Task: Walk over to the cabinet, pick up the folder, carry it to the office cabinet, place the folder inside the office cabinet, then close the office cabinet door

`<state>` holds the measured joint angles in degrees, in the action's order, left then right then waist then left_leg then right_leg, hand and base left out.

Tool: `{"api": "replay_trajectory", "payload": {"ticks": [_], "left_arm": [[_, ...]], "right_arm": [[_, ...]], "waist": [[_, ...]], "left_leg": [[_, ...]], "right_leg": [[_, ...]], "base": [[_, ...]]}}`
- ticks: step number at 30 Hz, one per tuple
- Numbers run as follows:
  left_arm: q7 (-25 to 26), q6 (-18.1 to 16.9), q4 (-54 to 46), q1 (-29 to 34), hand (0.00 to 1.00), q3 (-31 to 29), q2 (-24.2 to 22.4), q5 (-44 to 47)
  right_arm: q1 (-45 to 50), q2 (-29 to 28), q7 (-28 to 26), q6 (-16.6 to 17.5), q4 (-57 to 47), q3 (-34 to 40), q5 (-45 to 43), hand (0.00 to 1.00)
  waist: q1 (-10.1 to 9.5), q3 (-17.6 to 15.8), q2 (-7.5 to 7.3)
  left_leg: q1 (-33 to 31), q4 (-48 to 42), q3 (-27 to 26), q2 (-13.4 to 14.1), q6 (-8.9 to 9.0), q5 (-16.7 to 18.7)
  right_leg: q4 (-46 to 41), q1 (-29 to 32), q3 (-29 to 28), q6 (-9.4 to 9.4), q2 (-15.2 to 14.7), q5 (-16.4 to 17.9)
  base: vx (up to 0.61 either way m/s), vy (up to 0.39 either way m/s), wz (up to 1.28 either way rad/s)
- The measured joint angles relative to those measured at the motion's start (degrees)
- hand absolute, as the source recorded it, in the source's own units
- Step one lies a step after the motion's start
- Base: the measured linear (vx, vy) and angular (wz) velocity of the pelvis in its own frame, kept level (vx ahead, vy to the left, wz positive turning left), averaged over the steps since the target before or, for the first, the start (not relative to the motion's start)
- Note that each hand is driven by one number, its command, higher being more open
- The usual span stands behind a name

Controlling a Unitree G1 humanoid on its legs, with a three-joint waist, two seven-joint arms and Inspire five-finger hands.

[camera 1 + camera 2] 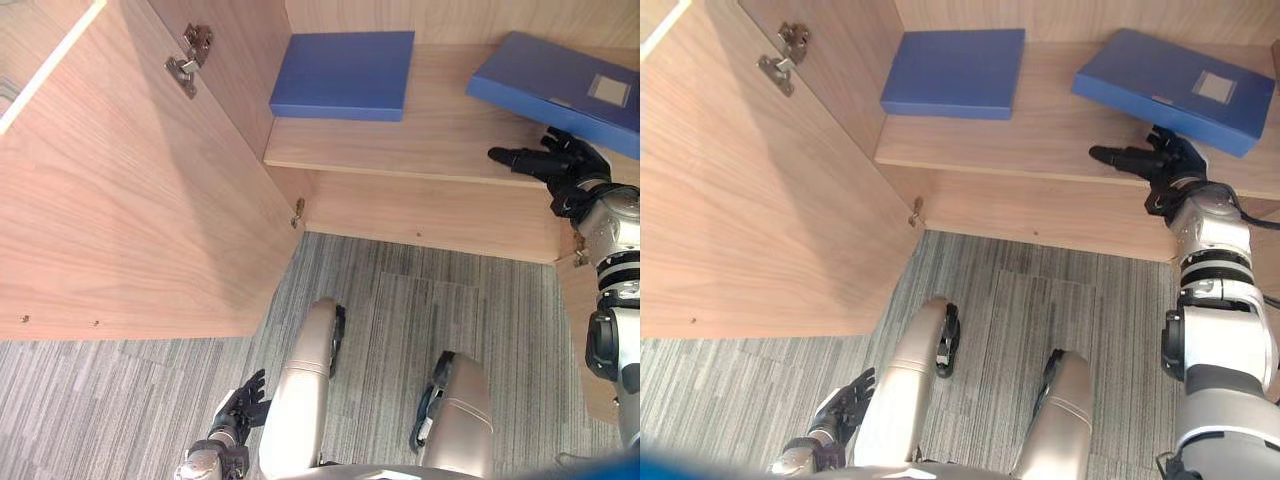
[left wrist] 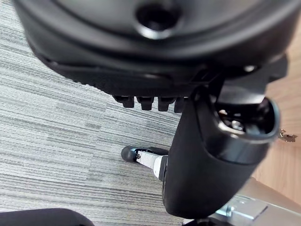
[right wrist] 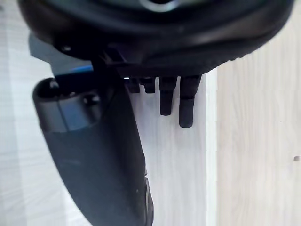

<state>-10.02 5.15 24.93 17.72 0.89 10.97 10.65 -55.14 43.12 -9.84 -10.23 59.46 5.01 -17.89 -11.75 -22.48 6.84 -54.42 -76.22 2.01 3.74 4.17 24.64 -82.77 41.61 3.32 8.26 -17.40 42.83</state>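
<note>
Standing wide open, the wooden cabinet (image 1: 430, 215) lies ahead of both hands. Its big door (image 1: 130, 200) is swung out to the left, above and beyond the left hand. The striped grey carpet (image 1: 420, 310) runs under the cabinet front, below the right hand and around the left one.

The shelf (image 1: 440, 140) inside the cabinet lies directly under the right hand's fingers. Two blue folders rest on it. The labelled folder (image 1: 545, 85) sits askew just beyond the right hand, with its near edge right by the knuckles. Whether the two touch I cannot tell. A pale label (image 1: 608, 90) marks its cover toward the far right corner. The plain folder (image 1: 345, 72) lies flat well to the left of the right hand, near the cabinet's left wall, past where the fingertips point.

The right hand (image 1: 560, 160) reaches over the front part of the shelf with its fingers (image 3: 186, 106) straight and pointing left. The thumb is out beside them, so the hand is spread and holds nothing.

The left hand (image 1: 238, 408) hangs low over the carpet, well apart from the cabinet. Its fingers are loose and slightly fanned, with nothing in them.

Two metal hinges (image 1: 190, 60) sit on the inner face of the door, far up from the left hand.
</note>
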Motion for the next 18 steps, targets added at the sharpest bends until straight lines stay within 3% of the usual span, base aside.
{"api": "replay_trajectory", "payload": {"ticks": [9, 18], "left_arm": [[0.2, 0.0, -0.3, 0.1, 1.00, -0.1, -0.3, 0.0], [1.6, -0.1, -0.4, 0.8, 1.00, -2.3, -2.6, 0.0]], "right_arm": [[1.2, 0.0, 1.8, 3.9, -3.0, -0.2, 25.5, 1.00], [2.5, -0.2, 3.8, 4.8, -5.0, 0.1, 32.6, 1.00]], "waist": [[-0.54, 0.1, -0.34], [-0.41, -0.3, -1.04]], "left_leg": [[0.3, 0.7, -1.0, 0.0, -0.41, 0.1], [1.1, 1.4, -2.8, 0.1, -1.32, 0.4]], "right_leg": [[1.3, 0.1, -0.6, 0.59, -0.2, -0.6], [2.3, 0.3, -2.3, 1.54, -0.5, -1.4]], "base": [[0.00, -0.001, -0.01], [0.00, 0.007, -0.06]]}}
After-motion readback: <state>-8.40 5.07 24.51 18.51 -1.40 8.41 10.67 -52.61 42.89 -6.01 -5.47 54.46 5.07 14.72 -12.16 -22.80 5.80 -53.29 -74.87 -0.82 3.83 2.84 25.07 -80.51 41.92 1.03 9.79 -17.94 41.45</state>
